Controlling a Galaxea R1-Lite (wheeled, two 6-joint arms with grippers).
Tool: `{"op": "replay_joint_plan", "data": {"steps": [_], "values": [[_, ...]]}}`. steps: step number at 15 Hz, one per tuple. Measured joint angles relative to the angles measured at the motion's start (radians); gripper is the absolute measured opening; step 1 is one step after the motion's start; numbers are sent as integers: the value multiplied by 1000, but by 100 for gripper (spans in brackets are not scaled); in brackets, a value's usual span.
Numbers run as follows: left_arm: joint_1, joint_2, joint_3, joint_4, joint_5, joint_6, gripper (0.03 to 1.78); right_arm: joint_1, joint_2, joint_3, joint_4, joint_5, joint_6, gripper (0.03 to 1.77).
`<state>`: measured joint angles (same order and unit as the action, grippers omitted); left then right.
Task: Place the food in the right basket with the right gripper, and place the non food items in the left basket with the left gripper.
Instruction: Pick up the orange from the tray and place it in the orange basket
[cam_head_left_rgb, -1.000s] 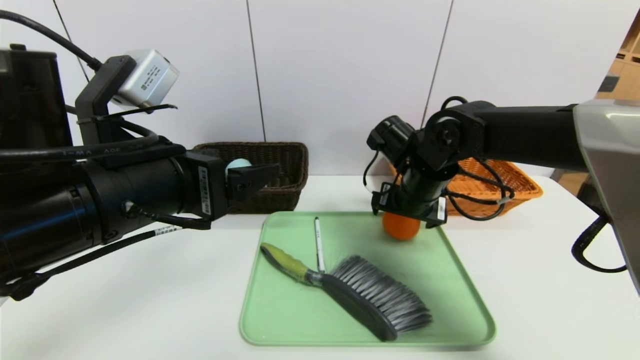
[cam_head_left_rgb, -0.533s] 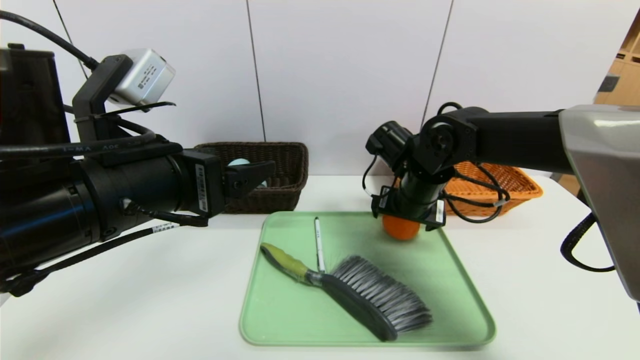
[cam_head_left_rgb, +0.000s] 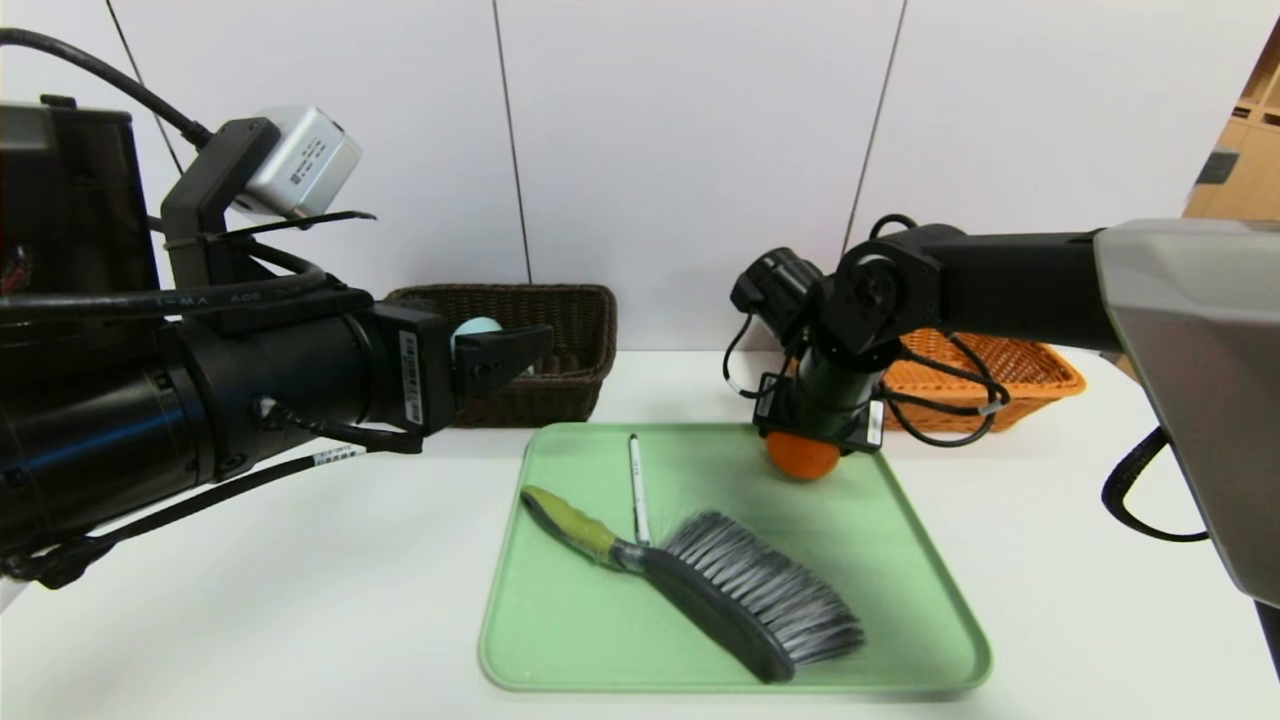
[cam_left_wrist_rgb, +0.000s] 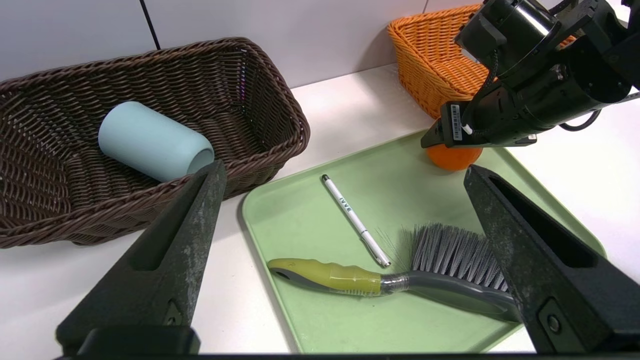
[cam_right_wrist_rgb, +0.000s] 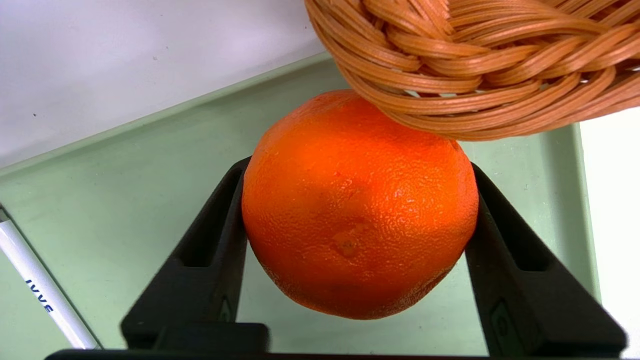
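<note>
An orange (cam_head_left_rgb: 802, 456) sits at the far right corner of the green tray (cam_head_left_rgb: 580, 620). My right gripper (cam_head_left_rgb: 812, 440) has come down over it, and the right wrist view shows both black fingers (cam_right_wrist_rgb: 215, 235) pressed against the sides of the orange (cam_right_wrist_rgb: 360, 200). The orange basket (cam_head_left_rgb: 1040, 370) stands just behind it. A white pen (cam_head_left_rgb: 636, 485) and a grey brush with a yellow-green handle (cam_head_left_rgb: 740, 590) lie on the tray. My left gripper (cam_head_left_rgb: 520, 350) hangs open and empty in front of the brown basket (cam_head_left_rgb: 560, 310), which holds a light blue cup (cam_left_wrist_rgb: 150, 140).
The rim of the orange basket (cam_right_wrist_rgb: 475, 75) overhangs the orange closely in the right wrist view. The tray lies in the middle of the white table (cam_head_left_rgb: 300, 600), with both baskets against the back wall.
My right gripper has dropped a little lower over the orange and its fingers have closed in on it. The left arm has only shifted slightly.
</note>
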<state>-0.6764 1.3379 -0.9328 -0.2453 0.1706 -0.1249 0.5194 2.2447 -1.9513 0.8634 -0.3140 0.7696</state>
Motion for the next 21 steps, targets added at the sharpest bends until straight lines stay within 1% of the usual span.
{"op": "replay_joint_plan", "data": {"steps": [1, 5, 9, 12, 14, 15, 16, 18, 21], "values": [[0, 3, 0, 0, 0, 0, 169, -1, 1, 0, -3, -1, -2, 117], [0, 10, -1, 0, 0, -1, 169, -1, -3, 0, -6, 0, -2, 115], [1, 13, 0, 0, 5, -3, 169, 59, -54, 0, -6, 10, -14, 115], [16, 13, 7, 6, 6, -13, 169, 114, -124, 0, -30, 12, -55, 115], [21, 11, 12, 10, 8, -13, 169, 140, -176, 0, -82, 13, -85, 114], [22, 11, 16, 13, 9, -12, 169, 147, -203, 0, -113, 13, -113, 114], [23, 10, 21, 14, 12, -11, 169, 146, -224, 0, -145, 6, -138, 114], [23, 9, 32, 15, 15, -7, 169, 120, -254, 0, -219, -13, -161, 114], [23, 6, 39, 17, 21, -1, 169, 44, -286, -1, -237, -39, -182, 114]]}}
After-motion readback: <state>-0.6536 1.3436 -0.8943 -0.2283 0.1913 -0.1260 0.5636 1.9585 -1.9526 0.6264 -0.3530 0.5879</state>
